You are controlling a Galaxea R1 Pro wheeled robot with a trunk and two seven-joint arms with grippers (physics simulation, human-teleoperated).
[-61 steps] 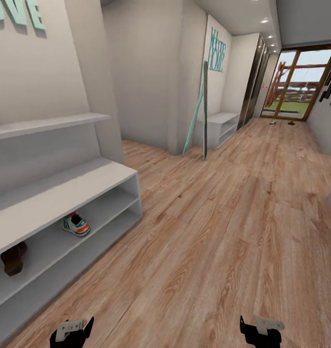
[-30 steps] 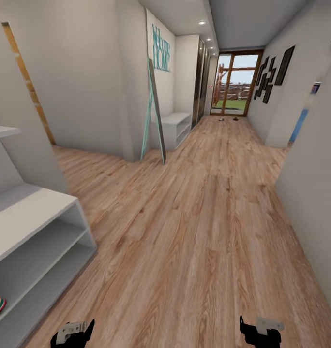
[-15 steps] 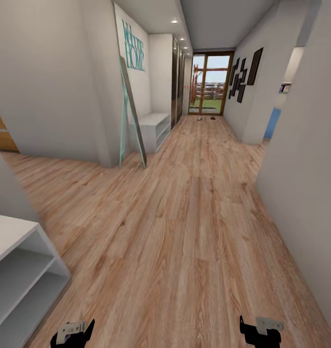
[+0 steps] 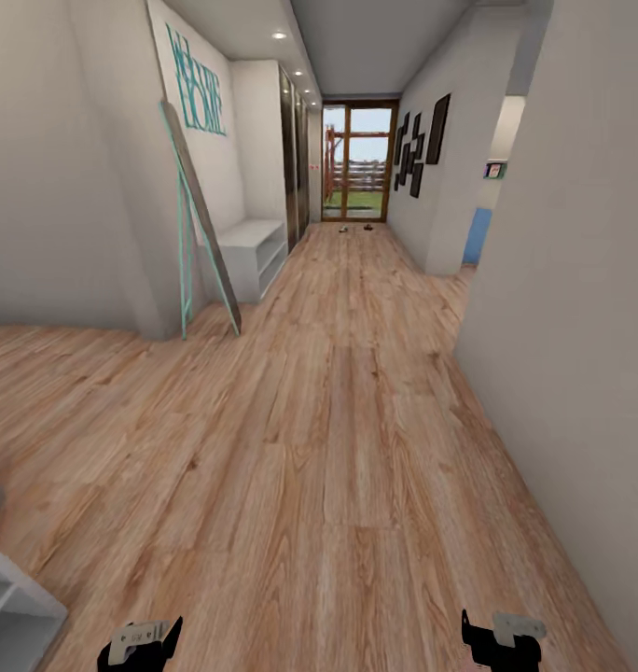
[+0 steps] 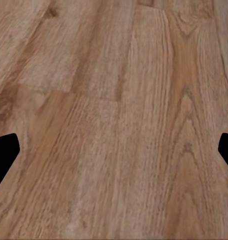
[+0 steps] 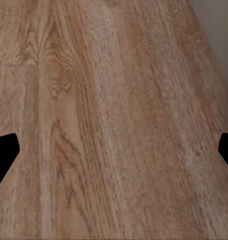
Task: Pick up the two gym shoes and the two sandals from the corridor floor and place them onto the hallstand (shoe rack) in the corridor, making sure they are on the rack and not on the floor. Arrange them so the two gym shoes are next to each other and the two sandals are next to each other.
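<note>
I look down a long corridor floor (image 4: 347,420) of light brown planks. A corner of the grey hallstand (image 4: 9,597) shows at the lower left edge. Far off, before the glass door, two tiny things (image 4: 345,227) (image 4: 368,227) lie on the floor, too small to tell gym shoes from sandals. My left gripper (image 4: 142,639) and right gripper (image 4: 501,637) hang low at the bottom edge. In the left wrist view the left gripper (image 5: 114,155) is open over bare planks. The right gripper (image 6: 114,155) is also open, with nothing between its fingers.
A leaning teal-framed mirror (image 4: 202,233) and a low white bench unit (image 4: 249,245) stand along the left wall. A grey wall (image 4: 580,327) closes in on the right, close to my right arm. A mirrored wardrobe (image 4: 291,159) and the glass door (image 4: 358,161) lie further down.
The camera has swung right, so the hallstand with a gym shoe and a brown sandal on its shelf slid out at the left. Both grippers kept their pose.
</note>
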